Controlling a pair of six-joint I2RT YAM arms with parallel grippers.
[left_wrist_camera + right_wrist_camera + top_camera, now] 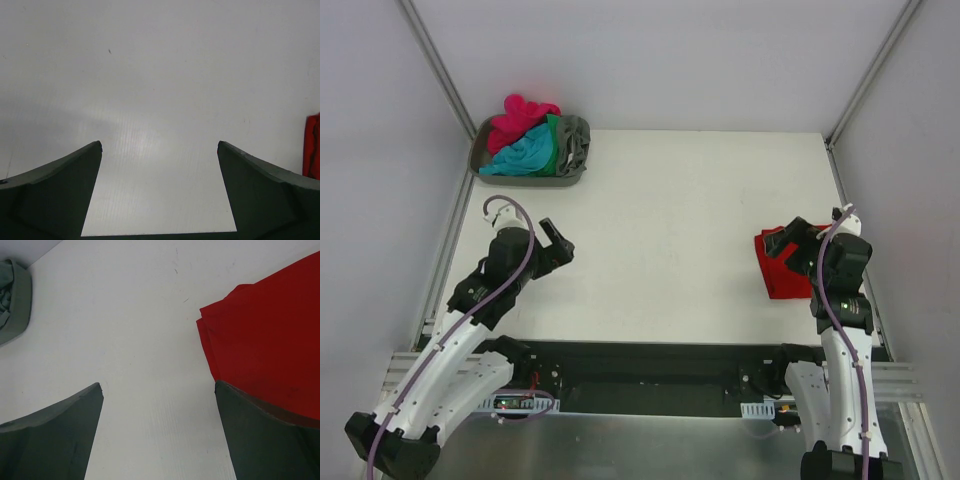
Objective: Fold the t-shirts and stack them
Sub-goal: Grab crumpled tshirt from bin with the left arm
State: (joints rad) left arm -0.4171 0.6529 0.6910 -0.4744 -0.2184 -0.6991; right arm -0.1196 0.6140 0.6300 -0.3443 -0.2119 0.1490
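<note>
Counter (670, 220): white, lit evenly.

Red t-shirt (782, 278): lies folded flat on the right side of the counter, well apart from the others. Layered edges show along its left side in the right wrist view (265, 345).

Right gripper (788, 240): hangs over the far-left corner of the red t-shirt, jaws spread wide, nothing between them. In the right wrist view (159, 385) one finger sits over bare counter and the other overlaps the red cloth's edge. Cannot tell if it touches the cloth.

Left gripper (558, 243): over bare counter on the left side, jaws spread wide, holding nothing. Its own camera (159, 145) shows only white surface between the fingers, plus a sliver of the red t-shirt at the far right edge.

Grey tray (480, 152): far left corner of the counter. It holds the remaining t-shirts in a loose heap:
- magenta t-shirt (520, 115) on top, spilling over the far rim
- teal t-shirt (525, 155) towards the front
- green t-shirt (553, 140) beside the teal
- grey t-shirt (575, 140) at the right end

None of the heap is folded.
</note>
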